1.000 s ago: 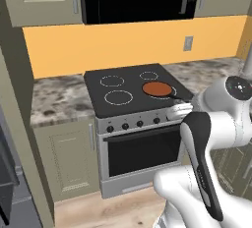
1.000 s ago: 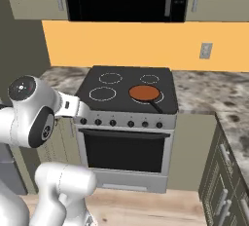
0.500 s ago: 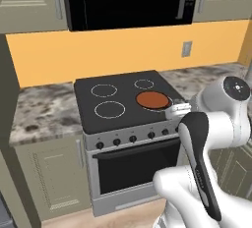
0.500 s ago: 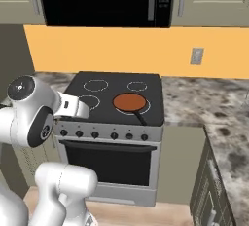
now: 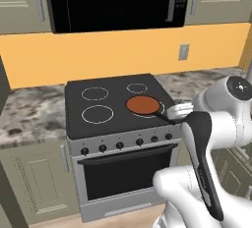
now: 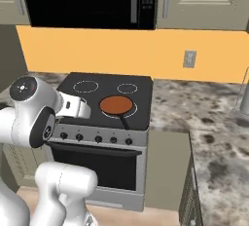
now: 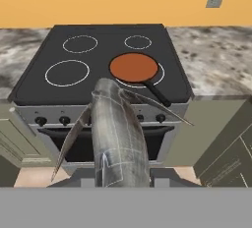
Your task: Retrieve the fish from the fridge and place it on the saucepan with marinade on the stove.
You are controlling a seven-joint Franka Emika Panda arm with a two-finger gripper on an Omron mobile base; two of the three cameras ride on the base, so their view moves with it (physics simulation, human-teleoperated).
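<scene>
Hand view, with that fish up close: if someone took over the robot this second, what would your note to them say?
Gripper: shut on the fish, held in front of the stove, not over it.
Saucepan with orange-brown marinade sits on the front right burner, handle pointing toward the knobs.
Done: fish is in hand and the robot faces the stove.
Left: reach over the saucepan, lower the fish into it, release.
</scene>
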